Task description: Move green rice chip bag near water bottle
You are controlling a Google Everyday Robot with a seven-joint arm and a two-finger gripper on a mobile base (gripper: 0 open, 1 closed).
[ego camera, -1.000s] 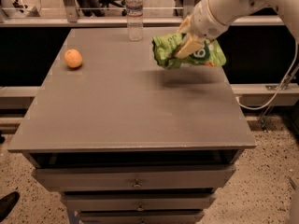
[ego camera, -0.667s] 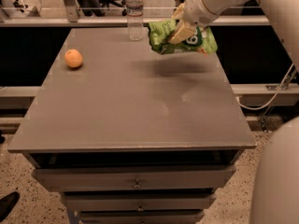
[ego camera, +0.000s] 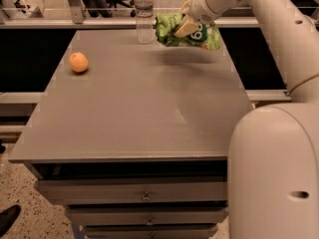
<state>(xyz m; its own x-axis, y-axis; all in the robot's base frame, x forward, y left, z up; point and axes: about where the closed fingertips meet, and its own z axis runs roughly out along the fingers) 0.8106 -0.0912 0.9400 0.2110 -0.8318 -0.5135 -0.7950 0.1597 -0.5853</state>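
Note:
The green rice chip bag [ego camera: 192,33] is a crinkled bright-green pouch held in the air above the far right part of the grey table [ego camera: 139,108]. My gripper [ego camera: 183,26] is shut on the bag near its top, with one pale finger [ego camera: 185,28] lying across its front. The water bottle [ego camera: 144,15] is tall and clear with a white cap and stands upright at the table's far edge, just left of the bag, a small gap between them. The bag's shadow lies on the table beneath it.
An orange [ego camera: 79,62] sits on the table's left side. My white arm [ego camera: 279,123] fills the right of the view. Drawers [ego camera: 144,198] run under the table's front edge. A rail and a chair stand behind the table.
My gripper has carried the bag up and to the left, toward the far edge and closer to the water bottle. The orange and bottle have not moved.

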